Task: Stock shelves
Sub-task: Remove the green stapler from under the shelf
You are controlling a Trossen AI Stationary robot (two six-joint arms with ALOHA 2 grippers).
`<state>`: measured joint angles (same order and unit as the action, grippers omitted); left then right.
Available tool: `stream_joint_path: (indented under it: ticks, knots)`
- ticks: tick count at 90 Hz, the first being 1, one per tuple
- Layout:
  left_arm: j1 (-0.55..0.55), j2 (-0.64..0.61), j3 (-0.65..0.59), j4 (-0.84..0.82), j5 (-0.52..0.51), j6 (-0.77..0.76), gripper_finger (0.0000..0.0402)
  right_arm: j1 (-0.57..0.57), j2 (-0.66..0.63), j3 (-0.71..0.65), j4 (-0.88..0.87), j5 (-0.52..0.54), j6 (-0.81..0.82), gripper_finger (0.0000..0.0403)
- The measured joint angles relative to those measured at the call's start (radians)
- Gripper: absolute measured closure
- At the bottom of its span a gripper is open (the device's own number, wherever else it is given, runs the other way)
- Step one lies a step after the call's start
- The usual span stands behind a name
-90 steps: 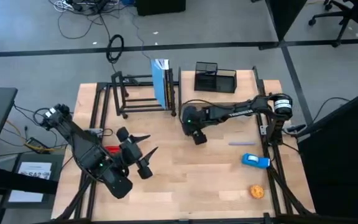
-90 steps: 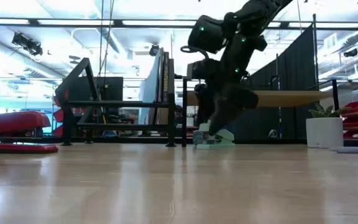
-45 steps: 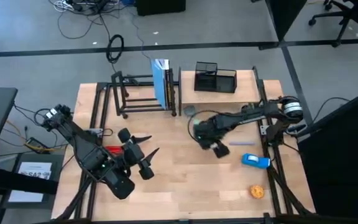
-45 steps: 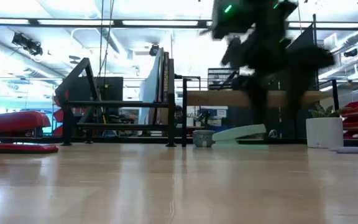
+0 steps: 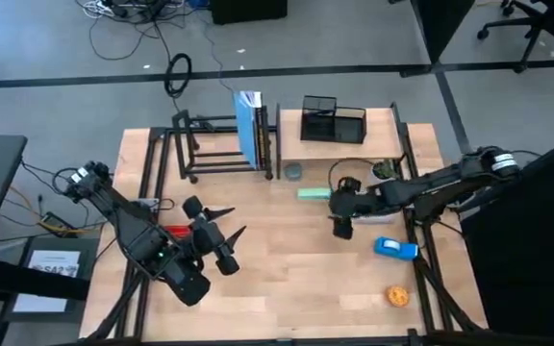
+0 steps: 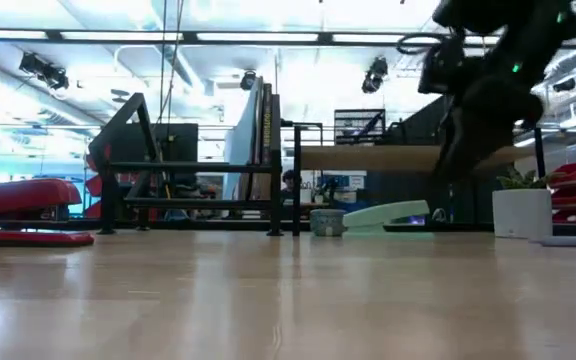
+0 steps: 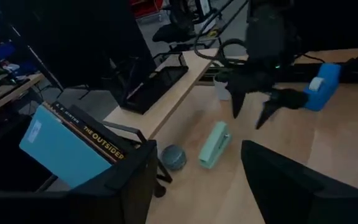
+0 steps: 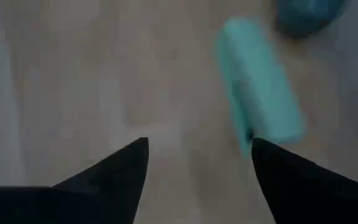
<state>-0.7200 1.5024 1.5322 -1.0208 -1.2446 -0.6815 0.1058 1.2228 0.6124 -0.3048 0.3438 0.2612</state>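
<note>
Both claws gape empty: right claw (image 5: 342, 228) near the mint stapler (image 5: 314, 194), left claw (image 5: 227, 223) over bare table (image 5: 287, 279).

Black metal-tube rack (image 5: 221, 146), upright at table's far edge, books standing at its right end

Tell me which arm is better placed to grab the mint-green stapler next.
The right. Its claw is open and hangs just beside the mint-green stapler on the wooden table. The left claw is open too, but sits farther off, across the table.
</note>
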Motion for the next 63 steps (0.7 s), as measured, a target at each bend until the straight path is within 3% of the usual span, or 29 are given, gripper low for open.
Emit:
stream_joint_path:
  ticks: [25, 48, 63]
  knots:
    - [0.000, 0.000, 0.000, 0.005, 0.000, -0.002, 0.0188, -0.187, 0.052, -0.142, 0.314, 0.002, -0.179, 0.0161]
    - [0.001, 0.000, 0.000, 0.006, 0.000, -0.003, 0.0188, -0.264, 0.178, -0.156, 0.425, -0.197, -0.219, 0.0184]
    - [0.001, 0.000, 0.000, 0.007, 0.000, -0.003, 0.0188, -0.242, 0.196, -0.156, 0.437, -0.258, -0.161, 0.0237]
